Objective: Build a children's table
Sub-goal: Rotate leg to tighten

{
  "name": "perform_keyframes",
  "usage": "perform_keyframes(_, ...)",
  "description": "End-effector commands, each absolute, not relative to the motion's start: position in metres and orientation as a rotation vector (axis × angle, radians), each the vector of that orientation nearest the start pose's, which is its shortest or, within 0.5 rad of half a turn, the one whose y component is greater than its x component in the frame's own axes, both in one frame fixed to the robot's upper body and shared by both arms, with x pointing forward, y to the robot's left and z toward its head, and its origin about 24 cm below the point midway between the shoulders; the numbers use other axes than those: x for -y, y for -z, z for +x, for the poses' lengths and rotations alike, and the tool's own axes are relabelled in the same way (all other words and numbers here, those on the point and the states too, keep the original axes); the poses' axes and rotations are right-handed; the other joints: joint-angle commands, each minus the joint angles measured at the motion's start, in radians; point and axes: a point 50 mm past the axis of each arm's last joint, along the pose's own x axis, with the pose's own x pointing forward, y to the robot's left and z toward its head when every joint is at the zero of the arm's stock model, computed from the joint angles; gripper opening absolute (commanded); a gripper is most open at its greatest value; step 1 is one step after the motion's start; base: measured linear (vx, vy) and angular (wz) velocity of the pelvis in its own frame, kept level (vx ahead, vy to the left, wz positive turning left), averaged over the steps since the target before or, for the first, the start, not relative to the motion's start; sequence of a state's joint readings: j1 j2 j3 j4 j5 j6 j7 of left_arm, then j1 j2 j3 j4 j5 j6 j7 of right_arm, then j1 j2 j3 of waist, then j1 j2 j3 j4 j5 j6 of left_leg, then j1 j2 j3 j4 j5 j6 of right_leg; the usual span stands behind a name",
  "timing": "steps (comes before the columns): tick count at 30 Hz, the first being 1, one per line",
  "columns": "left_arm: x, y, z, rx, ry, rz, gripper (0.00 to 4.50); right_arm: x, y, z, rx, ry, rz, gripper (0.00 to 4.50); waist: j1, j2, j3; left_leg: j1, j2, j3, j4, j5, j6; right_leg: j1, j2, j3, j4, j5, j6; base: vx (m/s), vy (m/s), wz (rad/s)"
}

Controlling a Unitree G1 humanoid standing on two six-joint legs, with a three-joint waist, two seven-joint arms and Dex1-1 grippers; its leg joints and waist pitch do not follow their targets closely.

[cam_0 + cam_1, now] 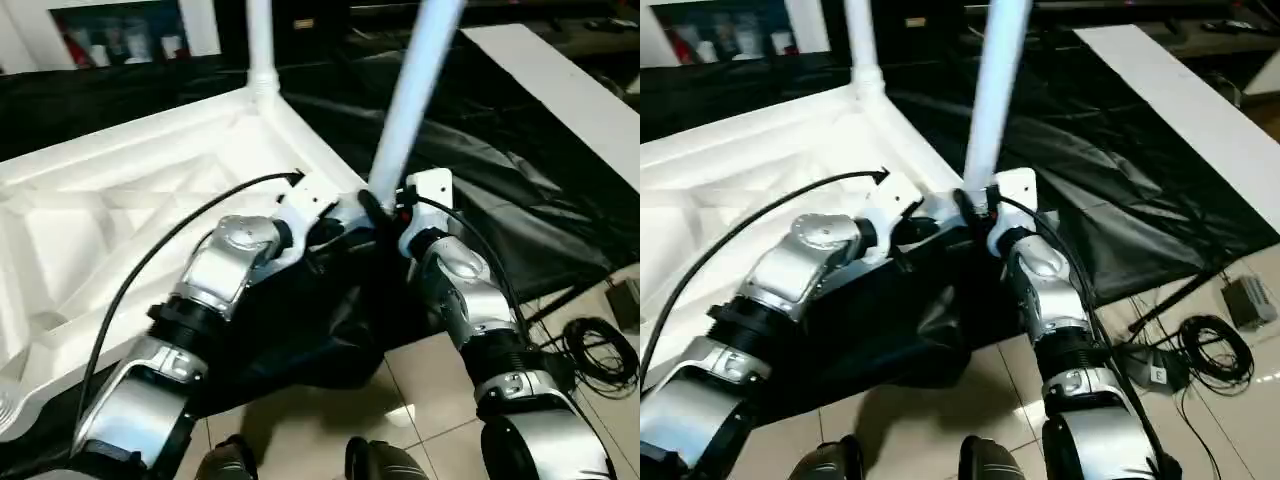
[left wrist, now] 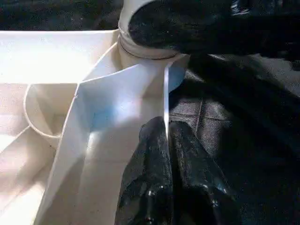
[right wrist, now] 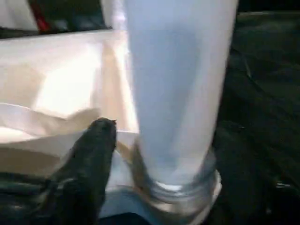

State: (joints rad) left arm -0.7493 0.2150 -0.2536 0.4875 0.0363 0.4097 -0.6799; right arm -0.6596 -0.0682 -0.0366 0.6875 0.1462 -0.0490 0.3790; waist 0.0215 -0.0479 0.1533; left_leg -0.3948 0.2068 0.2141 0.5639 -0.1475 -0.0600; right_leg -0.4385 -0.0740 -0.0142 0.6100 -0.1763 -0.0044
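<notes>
My left gripper [image 2: 168, 140] has its fingers pinched shut on the thin side wall of the tabletop [image 1: 90, 230], which lies upside down on the black sheet [image 1: 520, 190]. Just past it, my right gripper [image 3: 159, 140] has its fingers slightly open around the leg [image 1: 410, 100] in the near corner socket [image 3: 176, 197]. I think this leg could tip or pop out if it is not pushed in all the way. Far behind it, another leg [image 1: 260, 40] stands in the far corner.
</notes>
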Motion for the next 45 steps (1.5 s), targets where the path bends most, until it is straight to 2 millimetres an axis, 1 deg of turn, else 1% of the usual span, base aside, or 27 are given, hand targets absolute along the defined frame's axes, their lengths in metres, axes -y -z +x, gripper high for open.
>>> perform_keyframes(1,-0.091,-0.086,0.349,-0.376,0.91,0.385,0.0,0.112,-0.093,0.361,0.038,-0.534,0.023,3.56,0.001,0.007,-0.074,0.022,0.014,-0.012,-0.056,-0.218,0.048,0.054,-0.039,0.028,-0.073,-0.15,-0.22,0.0,0.0,0.0)
perform_keyframes(2,-0.091,-0.087,0.346,-0.367,0.945,0.375,0.0,0.117,-0.095,0.361,0.038,-0.547,0.009,3.67,0.001,0.002,-0.074,0.021,0.013,-0.013,-0.055,-0.213,0.049,0.056,-0.038,0.028,-0.073,-0.152,-0.216,0.0,0.0,0.0)
perform_keyframes(3,-0.092,-0.087,0.344,-0.368,0.974,0.366,0.0,0.123,-0.098,0.361,0.034,-0.577,-0.014,3.7,0.001,0.007,-0.075,0.022,0.014,-0.013,-0.055,-0.204,0.051,0.056,-0.039,0.028,-0.071,-0.139,-0.218,0.0,0.0,0.0)
perform_keyframes(4,-0.094,-0.088,0.341,-0.36,1.012,0.374,0.0,0.13,-0.101,0.358,0.02,-0.638,-0.058,3.75,0.001,0.005,-0.076,0.024,0.014,-0.01,-0.052,-0.18,0.061,0.056,-0.036,0.03,-0.068,-0.095,-0.226,0.0,0.0,0.0)
perform_keyframes(5,-0.097,-0.088,0.338,-0.371,1.031,0.376,0.0,0.135,-0.102,0.354,0.002,-0.712,-0.099,3.75,0.002,0.005,-0.075,0.022,0.013,-0.01,-0.052,-0.172,0.068,0.058,-0.034,0.028,-0.067,-0.078,-0.23,0.0,0.0,0.0)
perform_keyframes(6,-0.1,-0.088,0.337,-0.376,1.047,0.384,0.0,0.14,-0.102,0.349,-0.019,-0.784,-0.139,3.75,0.005,0.005,-0.076,0.023,0.014,-0.008,-0.049,-0.148,0.087,0.06,-0.033,0.03,-0.062,-0.028,-0.237,0.0,0.0,0.0)
perform_keyframes(7,-0.101,-0.088,0.336,-0.379,1.056,0.388,0.0,0.142,-0.101,0.346,-0.033,-0.828,-0.162,3.75,0.009,0.004,-0.074,0.022,0.013,-0.007,-0.048,-0.131,0.1,0.061,-0.032,0.03,-0.06,0.001,-0.246,0.0,0.0,0.0)
perform_keyframes(8,-0.104,-0.088,0.335,-0.382,1.068,0.394,0.0,0.147,-0.102,0.342,-0.055,-0.879,-0.164,3.75,0.009,0.003,-0.076,0.022,0.013,-0.005,-0.047,-0.132,0.11,0.062,-0.032,0.03,-0.06,0.01,-0.256,0.0,0.0,0.0)
perform_keyframes(9,-0.108,-0.09,0.335,-0.379,1.075,0.408,0.0,0.155,-0.103,0.337,-0.083,-0.93,-0.165,3.75,0.01,0.005,-0.075,0.021,0.014,-0.007,-0.047,-0.13,0.109,0.063,-0.035,0.03,-0.059,0.008,-0.257,0.0,0.0,0.0)
perform_keyframes(11,-0.112,-0.091,0.333,-0.378,1.105,0.416,0.0,0.162,-0.103,0.331,-0.106,-0.993,-0.181,3.75,0.011,0.003,-0.073,0.021,0.015,-0.008,-0.05,-0.152,0.112,0.063,-0.036,0.028,-0.065,-0.032,-0.257,0.0,0.0,0.0)
perform_keyframes(13,-0.114,-0.093,0.332,-0.379,1.14,0.418,0.0,0.165,-0.103,0.326,-0.121,-1.039,-0.198,3.75,0.009,0.003,-0.072,0.023,0.017,-0.009,-0.05,-0.173,0.099,0.058,-0.039,0.028,-0.07,-0.091,-0.258,0.0,0.0,0.0)
perform_keyframes(14,-0.115,-0.095,0.33,-0.377,1.168,0.417,0.0,0.167,-0.101,0.323,-0.136,-1.066,-0.213,3.75,0.008,0.002,-0.071,0.022,0.018,-0.009,-0.05,-0.178,0.095,0.057,-0.039,0.029,-0.071,-0.107,-0.255,0.0,0.0,0.0)
perform_keyframes(15,-0.116,-0.097,0.327,-0.374,1.212,0.422,0.0,0.168,-0.098,0.318,-0.163,-1.104,-0.232,3.75,0.01,0.003,-0.07,0.025,0.019,-0.009,-0.052,-0.189,0.088,0.056,-0.04,0.029,-0.073,-0.135,-0.249,0.0,0.0,0.0)
perform_keyframes(16,-0.117,-0.099,0.325,-0.369,1.239,0.427,0.0,0.169,-0.096,0.316,-0.176,-1.122,-0.243,3.75,0.009,0.003,-0.071,0.025,0.02,-0.01,-0.053,-0.188,0.084,0.055,-0.041,0.029,-0.072,-0.14,-0.249,0.0,0.0,0.0)
perform_keyframes(20,-0.117,-0.1,0.318,-0.385,1.304,0.426,0.0,0.169,-0.095,0.317,-0.183,-1.119,-0.248,3.75,0.009,0.005,-0.072,0.027,0.021,-0.009,-0.052,-0.172,0.079,0.052,-0.04,0.03,-0.068,-0.121,-0.256,0.0,0.0,0.0)
perform_keyframes(22,-0.117,-0.099,0.316,-0.388,1.321,0.43,0.0,0.168,-0.095,0.318,-0.187,-1.109,-0.263,3.75,0.012,0.007,-0.075,0.031,0.022,-0.006,-0.049,-0.154,0.084,0.05,-0.039,0.031,-0.064,-0.08,-0.267,0.0,0.0,0.0)
perform_keyframes(25,-0.116,-0.099,0.314,-0.39,1.334,0.427,0.0,0.167,-0.093,0.318,-0.205,-1.123,-0.283,3.75,0.015,0.006,-0.075,0.027,0.02,-0.006,-0.047,-0.126,0.093,0.054,-0.037,0.029,-0.057,-0.027,-0.278,0.0,0.0,0.0)
perform_keyframes(27,-0.116,-0.099,0.314,-0.391,1.338,0.427,0.0,0.166,-0.092,0.318,-0.208,-1.125,-0.287,3.75,0.015,0.006,-0.076,0.026,0.02,-0.007,-0.046,-0.126,0.093,0.055,-0.038,0.029,-0.056,-0.02,-0.278,0.0,0.0,0.0)
perform_keyframes(28,-0.117,-0.099,0.313,-0.393,1.346,0.427,0.0,0.165,-0.089,0.318,-0.218,-1.131,-0.285,3.58,0.014,0.006,-0.075,0.026,0.019,-0.007,-0.047,-0.135,0.092,0.056,-0.039,0.029,-0.059,-0.034,-0.276,0.0,0.0,0.0)
perform_keyframes(30,-0.117,-0.099,0.313,-0.395,1.346,0.428,0.0,0.164,-0.087,0.318,-0.223,-1.133,-0.281,3.4,0.014,0.005,-0.075,0.025,0.019,-0.007,-0.047,-0.143,0.089,0.056,-0.04,0.029,-0.06,-0.053,-0.273,0.0,0.0,0.0)
perform_keyframes(32,-0.117,-0.098,0.313,-0.397,1.343,0.428,0.0,0.162,-0.085,0.319,-0.221,-1.127,-0.269,3.37,0.013,0.004,-0.076,0.025,0.019,-0.007,-0.046,-0.137,0.088,0.056,-0.041,0.03,-0.059,-0.056,-0.271,0.0,0.0,0.0)
perform_keyframes(34,-0.117,-0.098,0.313,-0.398,1.343,0.427,0.0,0.161,-0.086,0.321,-0.209,-1.117,-0.259,2.96,0.013,0.004,-0.077,0.025,0.019,-0.007,-0.045,-0.128,0.091,0.057,-0.039,0.03,-0.057,-0.041,-0.273,0.0,0.0,0.0)
perform_keyframes(36,-0.118,-0.098,0.312,-0.399,1.343,0.427,0.0,0.161,-0.086,0.321,-0.203,-1.114,-0.255,2.93,0.013,0.004,-0.078,0.025,0.019,-0.007,-0.045,-0.12,0.094,0.057,-0.038,0.029,-0.055,-0.026,-0.276,0.0,0.0,0.0)
perform_keyframes(37,-0.118,-0.098,0.312,-0.401,1.343,0.426,0.0,0.16,-0.087,0.321,-0.198,-1.114,-0.251,2.81,0.013,0.003,-0.079,0.024,0.018,-0.007,-0.044,-0.118,0.095,0.059,-0.038,0.029,-0.054,-0.02,-0.276,0.0,0.0,0.0)
perform_keyframes(38,-0.118,-0.097,0.312,-0.402,1.343,0.425,0.0,0.16,-0.087,0.321,-0.198,-1.117,-0.249,2.73,0.012,0.004,-0.078,0.023,0.018,-0.007,-0.045,-0.121,0.097,0.059,-0.039,0.029,-0.055,-0.024,-0.276,0.0,0.0,0.0)
perform_keyframes(42,-0.119,-0.096,0.312,-0.404,1.344,0.423,0.0,0.16,-0.086,0.32,-0.2,-1.13,-0.248,2.68,0.012,0.004,-0.078,0.025,0.019,-0.007,-0.044,-0.132,0.092,0.058,-0.04,0.03,-0.056,-0.046,-0.273,0.0,0.0,0.0)
perform_keyframes(45,-0.119,-0.096,0.312,-0.409,1.346,0.424,0.0,0.16,-0.084,0.319,-0.204,-1.141,-0.246,2.67,0.012,0.003,-0.081,0.025,0.018,-0.007,-0.043,-0.124,0.094,0.059,-0.039,0.03,-0.054,-0.033,-0.275,0.0,0.0,0.0)
